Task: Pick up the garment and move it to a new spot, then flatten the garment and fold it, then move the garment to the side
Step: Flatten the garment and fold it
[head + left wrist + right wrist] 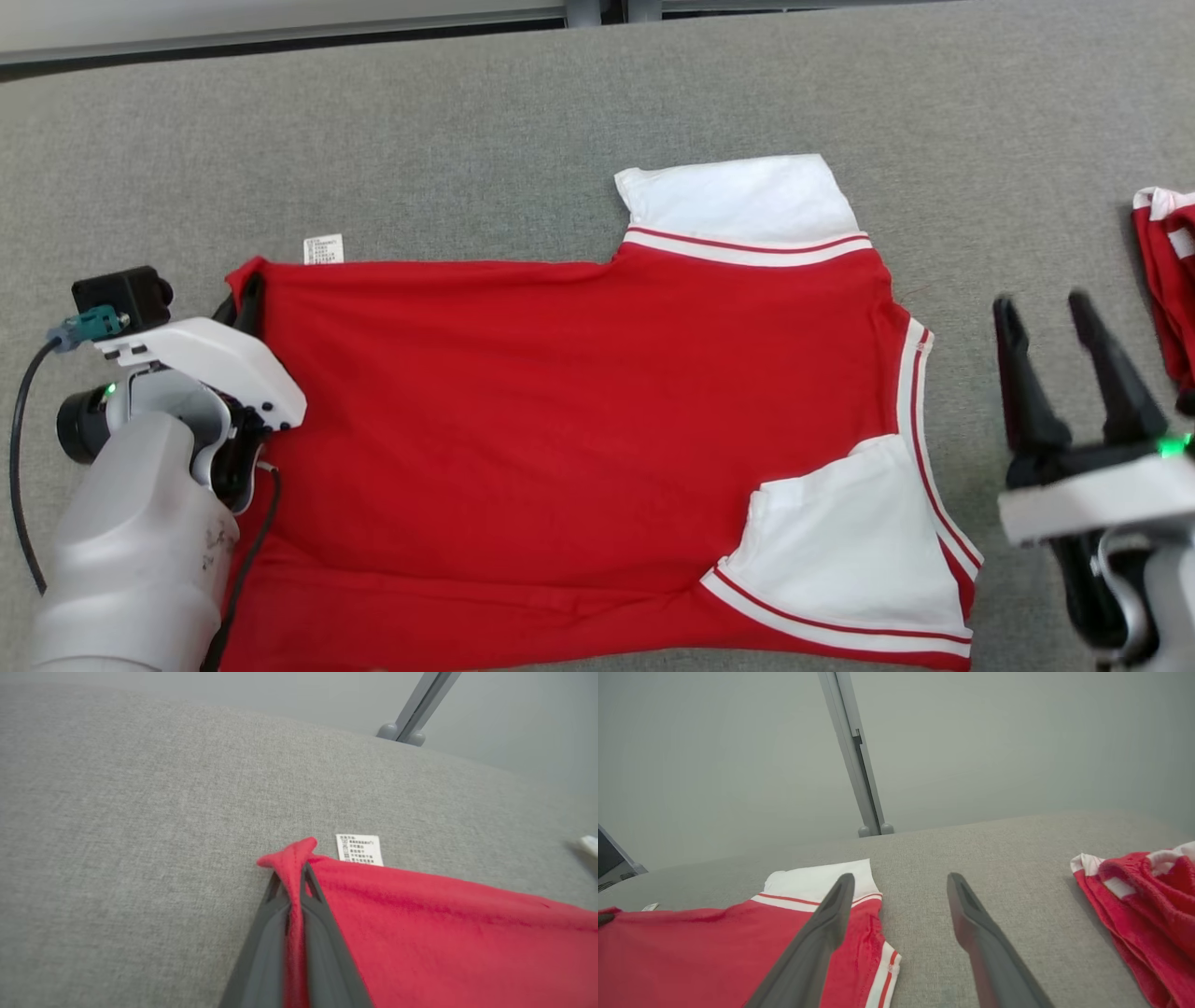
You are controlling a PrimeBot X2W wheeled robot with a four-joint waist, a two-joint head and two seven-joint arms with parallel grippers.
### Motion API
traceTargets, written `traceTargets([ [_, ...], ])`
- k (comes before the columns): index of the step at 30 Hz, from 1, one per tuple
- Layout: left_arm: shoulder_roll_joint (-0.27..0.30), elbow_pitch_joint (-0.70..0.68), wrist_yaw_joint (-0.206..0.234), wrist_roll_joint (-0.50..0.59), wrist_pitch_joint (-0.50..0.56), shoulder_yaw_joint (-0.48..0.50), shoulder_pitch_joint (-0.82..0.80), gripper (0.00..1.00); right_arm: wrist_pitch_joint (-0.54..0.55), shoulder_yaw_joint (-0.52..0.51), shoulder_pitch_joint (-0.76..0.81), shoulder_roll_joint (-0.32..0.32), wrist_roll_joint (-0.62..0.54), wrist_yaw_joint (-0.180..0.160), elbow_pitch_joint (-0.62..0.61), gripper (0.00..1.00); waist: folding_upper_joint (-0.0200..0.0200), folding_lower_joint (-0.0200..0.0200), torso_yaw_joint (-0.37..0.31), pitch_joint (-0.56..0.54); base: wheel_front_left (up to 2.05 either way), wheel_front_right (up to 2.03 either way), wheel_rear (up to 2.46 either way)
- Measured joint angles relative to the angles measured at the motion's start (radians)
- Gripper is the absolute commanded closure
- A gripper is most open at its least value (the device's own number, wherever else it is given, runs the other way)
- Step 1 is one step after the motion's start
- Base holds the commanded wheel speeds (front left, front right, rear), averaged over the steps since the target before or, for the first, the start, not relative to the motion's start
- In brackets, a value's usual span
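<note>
Nearest, at the bottom of the head view: the red garment, spread flat on the grey table. Near edge cut off by the frame, lower left part hidden behind the pale left arm. Near white sleeve folded in over the red. Low on the right: right gripper, jaws wide apart, holding nothing, up over bare table just past the garment's striped right edge. Base cut off at the corner of the frame. A bit further back on the left: left gripper, shut tight on the garment's far left corner, red cloth squeezed up between the two dark fingers. From the head view, those fingers mostly hidden under the white wrist shell. Off to the right, well apart from the garment: a second red and white cloth, bunched up, cut off by the frame's edge. Just beside the pinched corner: a small white label, flat on the table, print too small to read. Then the far white sleeve, lying flat. Farthest back, past the table's edge: a grey post, top cut off.
</note>
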Motion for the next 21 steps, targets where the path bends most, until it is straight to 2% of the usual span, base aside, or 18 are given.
traceTargets([
  [4, -0.019, 0.017, -0.005, 0.0, -0.02, -0.019, -0.04, 1.0, 0.012, 0.012, -0.156, -0.047, 0.029, 0.0, 0.073, 0.0, 0.0, 0.0, 0.015, 0.025, 0.0, 0.0, 0.0],
  [8, -0.053, 0.024, -0.009, 0.002, -0.039, -0.044, -0.087, 1.0, 0.035, 0.071, -0.331, -0.093, 0.066, 0.0, 0.178, 0.0, 0.0, 0.0, 0.048, 0.056, 0.0, 0.0, 0.0],
  [15, -0.1, 0.038, -0.015, 0.0, -0.067, -0.086, -0.146, 1.0, 0.086, 0.242, -0.596, -0.145, 0.123, 0.0, 0.419, 0.0, 0.0, 0.0, 0.118, 0.115, 0.0, 0.0, 0.0],
  [21, -0.122, 0.043, -0.017, -0.024, -0.081, -0.121, -0.163, 1.0, 0.164, 0.373, -0.72, -0.156, 0.192, 0.0, 0.626, 0.0, 0.0, 0.0, 0.158, 0.139, 0.0, 0.0, 0.0],
])
